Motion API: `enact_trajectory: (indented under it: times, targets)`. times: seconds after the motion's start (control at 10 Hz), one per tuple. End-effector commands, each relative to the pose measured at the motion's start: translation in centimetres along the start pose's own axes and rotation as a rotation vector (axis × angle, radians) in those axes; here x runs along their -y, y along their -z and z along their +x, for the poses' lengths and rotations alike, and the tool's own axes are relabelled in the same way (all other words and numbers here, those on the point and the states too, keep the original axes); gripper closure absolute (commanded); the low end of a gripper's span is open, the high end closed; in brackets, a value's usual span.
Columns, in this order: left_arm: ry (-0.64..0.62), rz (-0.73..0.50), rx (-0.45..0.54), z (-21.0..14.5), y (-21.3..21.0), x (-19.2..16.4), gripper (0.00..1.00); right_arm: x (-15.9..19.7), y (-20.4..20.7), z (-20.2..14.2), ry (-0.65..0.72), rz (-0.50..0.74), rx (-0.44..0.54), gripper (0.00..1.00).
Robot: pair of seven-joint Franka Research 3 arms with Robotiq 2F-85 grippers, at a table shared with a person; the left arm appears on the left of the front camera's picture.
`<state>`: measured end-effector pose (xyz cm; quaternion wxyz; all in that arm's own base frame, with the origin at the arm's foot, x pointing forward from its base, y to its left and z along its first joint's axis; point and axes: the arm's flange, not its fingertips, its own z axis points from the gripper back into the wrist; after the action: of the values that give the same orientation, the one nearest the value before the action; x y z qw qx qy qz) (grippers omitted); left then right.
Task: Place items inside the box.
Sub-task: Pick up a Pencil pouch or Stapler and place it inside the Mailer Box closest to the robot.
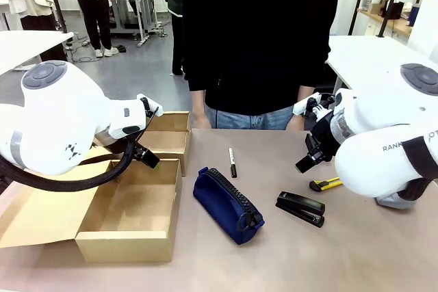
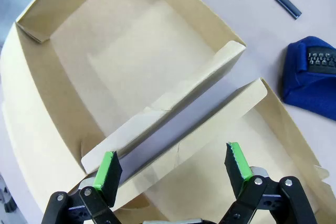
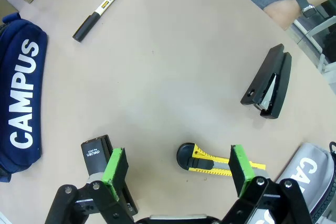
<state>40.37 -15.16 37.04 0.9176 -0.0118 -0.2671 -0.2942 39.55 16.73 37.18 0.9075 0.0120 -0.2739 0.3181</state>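
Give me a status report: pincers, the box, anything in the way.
Left pincer open, above the box wall. Right pincer open over utility knife. Box open, empty; navy pouch, staplers on table. Nothing in the way.

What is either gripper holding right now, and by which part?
Nothing is held. The left gripper hangs open over the boxes; the right gripper hangs open over the knife.

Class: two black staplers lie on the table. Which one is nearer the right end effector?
The nearer stapler lies right by the right end effector, partly behind one green pad. The other stapler lies farther off, toward the person's wrist.
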Motion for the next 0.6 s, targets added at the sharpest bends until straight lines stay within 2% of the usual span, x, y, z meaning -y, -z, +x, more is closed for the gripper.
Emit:
enact_trajectory:
  times: [0.0,0.2,0.3,0.4,0.5]
  targets:
    - [0.001,0.000,0.000,0.0,0.0,0.0,0.00,0.0,0.0,0.0,0.001,0.000,0.000,0.00]
    - [0.000,0.000,0.000,0.0,0.0,0.0,0.00,0.0,0.0,0.0,0.000,0.000,0.000,0.00]
    - [-0.065,-0.096,-0.041,0.5,-3.5,-0.8,0.00,1.2,-2.9,0.8,0.064,0.032,-0.031,0.00]
    - [-0.140,-0.137,-0.079,0.8,-7.8,-1.6,0.00,3.1,-7.1,1.1,0.139,0.067,-0.044,0.00]
    - [-0.156,-0.247,-0.060,0.1,-12.1,-3.3,0.00,4.9,-11.9,0.1,0.163,0.218,-0.004,0.00]
